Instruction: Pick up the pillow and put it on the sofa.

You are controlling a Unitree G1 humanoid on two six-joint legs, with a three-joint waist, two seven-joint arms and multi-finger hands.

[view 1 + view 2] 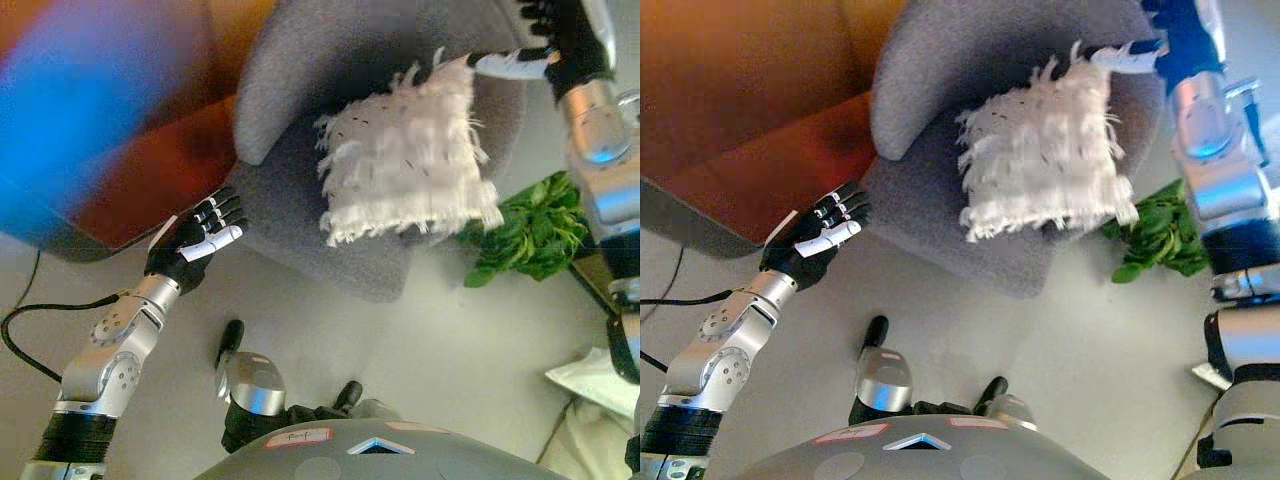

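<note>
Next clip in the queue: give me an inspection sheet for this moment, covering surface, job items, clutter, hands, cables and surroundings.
Surface: grey sofa chair on a pale floor.
Job's things: white fringed pillow lies on the sofa seat, leaning toward the backrest.
Clutter: nothing seen on the seat besides the pillow.
Hands: right hand is at the pillow's upper corner; whether it grips cannot be told. Left hand is open, beside the seat's front left edge, holding nothing.
Cables: a thin dark one on the floor at the left, apart from the robot's own.
Surroundings: green leafy plant right of the sofa; orange-brown furniture to the left; white cloth-like item at the lower right.
</note>
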